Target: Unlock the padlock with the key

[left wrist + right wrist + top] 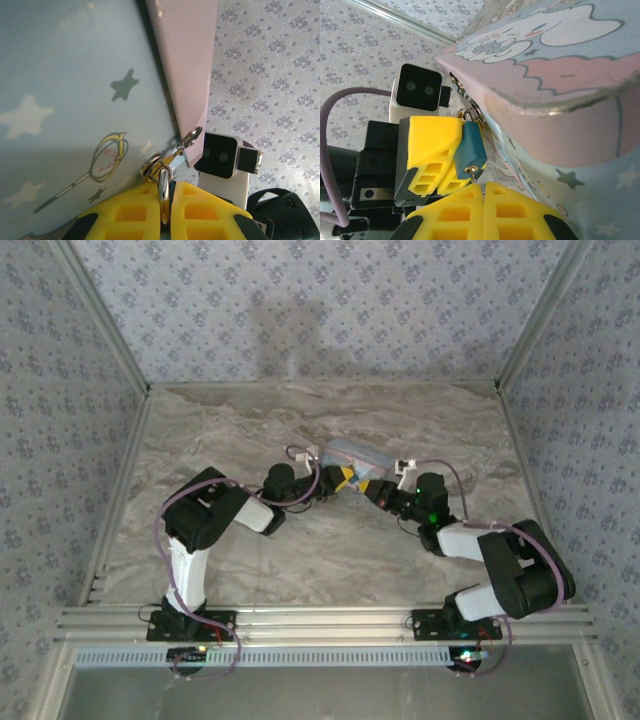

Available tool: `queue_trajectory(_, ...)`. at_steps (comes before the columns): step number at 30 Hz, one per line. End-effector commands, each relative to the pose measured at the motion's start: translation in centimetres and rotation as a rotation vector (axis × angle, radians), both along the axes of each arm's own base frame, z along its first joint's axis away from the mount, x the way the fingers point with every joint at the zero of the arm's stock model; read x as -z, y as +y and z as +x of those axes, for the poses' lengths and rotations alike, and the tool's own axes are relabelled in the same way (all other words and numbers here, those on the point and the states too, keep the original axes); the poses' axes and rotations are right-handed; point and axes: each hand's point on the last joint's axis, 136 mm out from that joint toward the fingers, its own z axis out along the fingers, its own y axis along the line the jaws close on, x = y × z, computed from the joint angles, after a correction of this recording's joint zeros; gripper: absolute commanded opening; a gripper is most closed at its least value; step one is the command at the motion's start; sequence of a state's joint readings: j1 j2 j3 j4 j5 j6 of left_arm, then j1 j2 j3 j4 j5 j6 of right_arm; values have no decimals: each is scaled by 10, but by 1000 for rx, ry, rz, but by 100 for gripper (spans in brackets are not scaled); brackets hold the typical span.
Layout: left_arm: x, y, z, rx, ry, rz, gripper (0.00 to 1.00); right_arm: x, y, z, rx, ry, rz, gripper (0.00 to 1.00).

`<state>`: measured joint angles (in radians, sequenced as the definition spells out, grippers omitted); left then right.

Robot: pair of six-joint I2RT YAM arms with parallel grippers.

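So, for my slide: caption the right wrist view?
Left gripper grips teal padlock; right gripper holds key at its base.

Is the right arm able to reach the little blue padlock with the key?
Probably yes. The padlock hangs from the tin with its underside facing the right gripper. Nothing sits between them, and the key seems to touch its keyhole.

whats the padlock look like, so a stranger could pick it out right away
Start at the pale blue cartoon tin mid-table. At the tin's clasp, beside the yellow fingers, hangs the padlock. It alone is a small teal block with a metal shackle.
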<state>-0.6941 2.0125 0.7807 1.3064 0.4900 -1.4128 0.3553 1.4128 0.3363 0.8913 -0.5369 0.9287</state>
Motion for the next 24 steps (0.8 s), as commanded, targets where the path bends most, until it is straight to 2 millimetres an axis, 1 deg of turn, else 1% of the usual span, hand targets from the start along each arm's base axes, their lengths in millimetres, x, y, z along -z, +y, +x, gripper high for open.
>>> queue_trajectory(1, -37, -1, 3, 2, -103, -88, 0, -12, 0, 1, 71, -72, 11, 0)
queue_trajectory(3, -39, -3, 2, 8, -106, -91, 0, -15, 4, -1, 84, -89, 13, 0)
queue_trajectory(8, -39, -5, 1, 20, -106, -93, 0, -15, 1, -1, 143, -77, 70, 0)
queue_trajectory(12, -40, -7, -1, 31, -112, -95, 0, -21, 10, -2, 136, -88, 92, 0)
queue_trajectory(16, -41, -9, -3, 36, -112, -95, 0, -23, 9, 1, 147, -99, 79, 0)
queue_trajectory(17, -41, -8, -2, 34, -112, -96, 0, -20, 7, 2, 155, -90, 66, 0)
queue_trajectory(21, -43, -10, -5, 50, -116, -99, 0, -18, -1, 7, 171, -80, 62, 0)
queue_trajectory(24, -44, -12, -7, 63, -118, -100, 0, -19, 0, 11, 158, -68, 40, 0)
